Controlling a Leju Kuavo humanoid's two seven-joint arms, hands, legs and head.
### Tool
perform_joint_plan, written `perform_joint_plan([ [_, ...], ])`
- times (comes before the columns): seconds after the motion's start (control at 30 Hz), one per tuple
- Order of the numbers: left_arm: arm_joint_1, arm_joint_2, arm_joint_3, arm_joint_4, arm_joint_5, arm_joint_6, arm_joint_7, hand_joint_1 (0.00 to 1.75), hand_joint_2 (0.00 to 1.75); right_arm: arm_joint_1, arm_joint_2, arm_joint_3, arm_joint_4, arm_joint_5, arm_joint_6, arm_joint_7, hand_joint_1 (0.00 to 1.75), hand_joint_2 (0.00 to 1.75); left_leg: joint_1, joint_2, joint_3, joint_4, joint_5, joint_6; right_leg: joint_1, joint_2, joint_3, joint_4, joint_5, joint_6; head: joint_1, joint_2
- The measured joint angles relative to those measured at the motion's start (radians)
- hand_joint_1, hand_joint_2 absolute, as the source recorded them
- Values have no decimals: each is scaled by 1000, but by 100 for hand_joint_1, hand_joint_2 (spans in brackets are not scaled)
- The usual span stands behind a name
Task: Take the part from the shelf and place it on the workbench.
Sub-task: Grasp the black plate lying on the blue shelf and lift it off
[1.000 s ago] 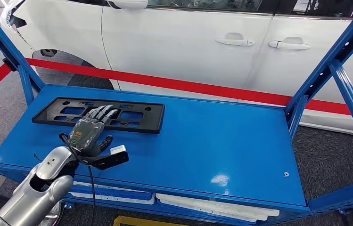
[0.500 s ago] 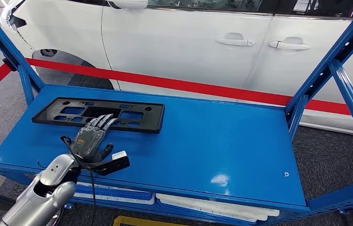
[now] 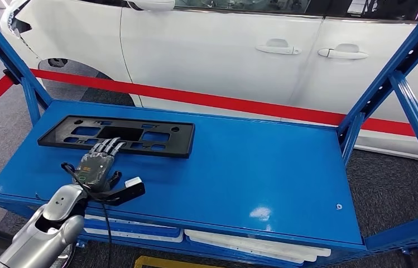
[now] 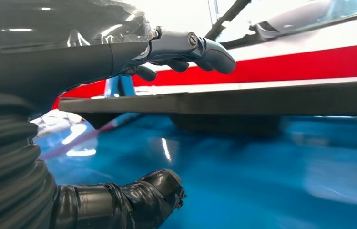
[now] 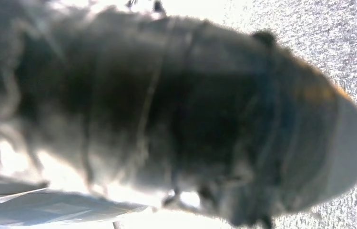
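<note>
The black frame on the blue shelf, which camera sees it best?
The head view. It shows the whole black frame lying flat on the blue shelf, with the left hand at its near edge. The left wrist view shows just its edge, side-on. The right wrist view is a dark blur.

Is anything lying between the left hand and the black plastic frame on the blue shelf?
Nothing visible. The left hand is open at the near edge of the black frame, fingers over that edge, with bare blue shelf around it.

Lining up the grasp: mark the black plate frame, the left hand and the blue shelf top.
black plate frame (image 3: 162,135): head view, right part.
left hand (image 3: 96,166): head view, back of hand.
blue shelf top (image 3: 262,167): head view, bare surface.
</note>
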Motion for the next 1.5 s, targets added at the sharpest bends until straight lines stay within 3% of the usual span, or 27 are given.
perform_joint_plan([
  [0.47, -40, 25, 89, 89, -63, 29, 29, 0, 175, 1, -7, -20, 0, -8, 0, 13, 0, 0, 0, 0, 0, 0, 0, 0, 0, 0, 0, 0, 0, 0, 0, 0],
  [1.5, -83, 21, 91, 196, -90, 50, 44, 0, 175, -1, -8, -27, 0, -19, 0, 16, 0, 0, 0, 0, 0, 0, 0, 0, 0, 0, 0, 0, 0, 0, 0, 0],
])
